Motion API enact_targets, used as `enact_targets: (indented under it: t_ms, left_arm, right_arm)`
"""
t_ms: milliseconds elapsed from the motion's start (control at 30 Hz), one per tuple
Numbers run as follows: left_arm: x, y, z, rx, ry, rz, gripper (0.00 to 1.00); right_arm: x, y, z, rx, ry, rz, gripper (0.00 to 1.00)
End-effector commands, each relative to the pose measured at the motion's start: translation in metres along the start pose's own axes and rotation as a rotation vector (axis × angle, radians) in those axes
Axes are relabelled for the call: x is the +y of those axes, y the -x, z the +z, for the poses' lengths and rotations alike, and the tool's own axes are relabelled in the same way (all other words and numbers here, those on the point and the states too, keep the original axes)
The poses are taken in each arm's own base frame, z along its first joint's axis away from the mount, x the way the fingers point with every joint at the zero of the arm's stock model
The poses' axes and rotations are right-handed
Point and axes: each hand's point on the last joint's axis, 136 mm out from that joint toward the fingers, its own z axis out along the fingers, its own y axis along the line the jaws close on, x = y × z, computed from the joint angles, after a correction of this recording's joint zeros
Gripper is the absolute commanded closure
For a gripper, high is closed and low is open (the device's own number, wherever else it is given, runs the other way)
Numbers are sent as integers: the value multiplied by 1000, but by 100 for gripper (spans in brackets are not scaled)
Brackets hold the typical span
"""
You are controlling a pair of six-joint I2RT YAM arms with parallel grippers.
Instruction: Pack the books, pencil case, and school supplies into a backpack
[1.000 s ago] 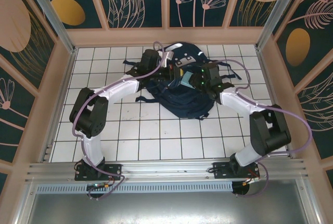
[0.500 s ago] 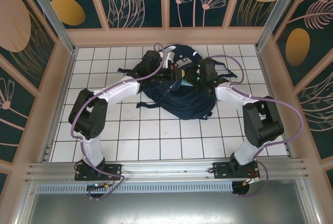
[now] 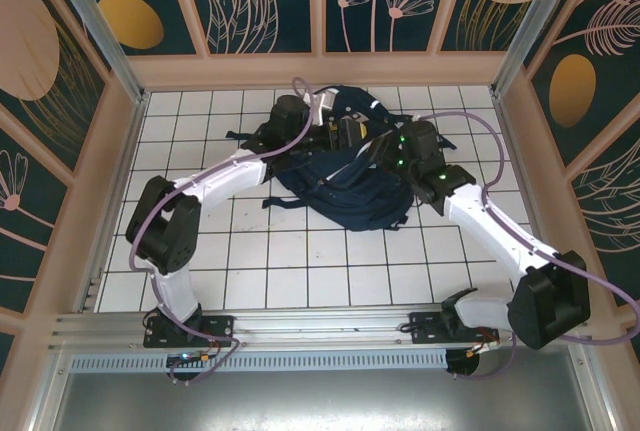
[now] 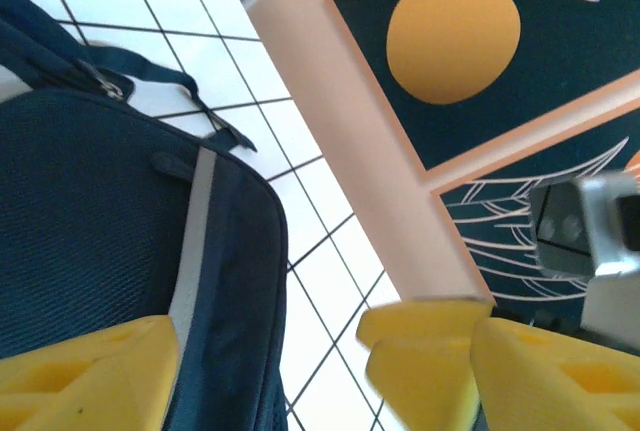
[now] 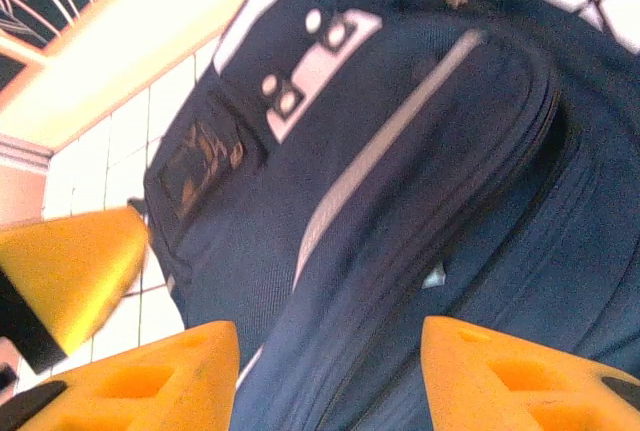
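- Along the bottom edge of my left wrist view, my left fingers stand wide apart, with nothing between them.
- Just beyond them, on the left side of that view, lies the backpack, navy mesh with a pale stripe running down it. One finger sits over its edge, the other over the white tiled desk.
- A zip pull shows near the pack's upper left corner.
- At the bottom of my right wrist view, my right fingers are spread as well and grip nothing. The pack's front shows through the gap, its grey patch toward the upper left.
- Seen from above, the pack lies on the desk in the upper middle of the frame, and my arms reach it from both sides.
- Farthest off, at the upper right of the left wrist view, stands a dark wall panel with an orange disc.
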Motion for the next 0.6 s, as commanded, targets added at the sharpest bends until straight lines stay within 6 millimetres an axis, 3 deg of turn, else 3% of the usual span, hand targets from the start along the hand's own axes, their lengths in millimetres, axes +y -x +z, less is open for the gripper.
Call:
enact_targets:
  t_ms: [0,67,100,133,300,567]
  left_arm:
    - [17,24,-32,-109,63,3,21]
    - [45,20,-44,-123,134,-28,19]
    - [49,23,-56,-147,165,-28,18]
    - [61,21,-63,-154,211,-33,17]
    - [96,8,-74,-144,336,-21,16]
    - [125,-21,-42,18,309,1,31]
  right_arm:
    - [-18,-26,7,38,-96,23,40]
    - [-22,-28,11,42,-117,28,25]
    - [-28,-29,12,36,-147,42,4]
    - [-35,-27,13,23,-181,62,1]
    - [-51,-19,12,-43,-219,79,1]
    - [-94,-22,29,-17,-180,210,10]
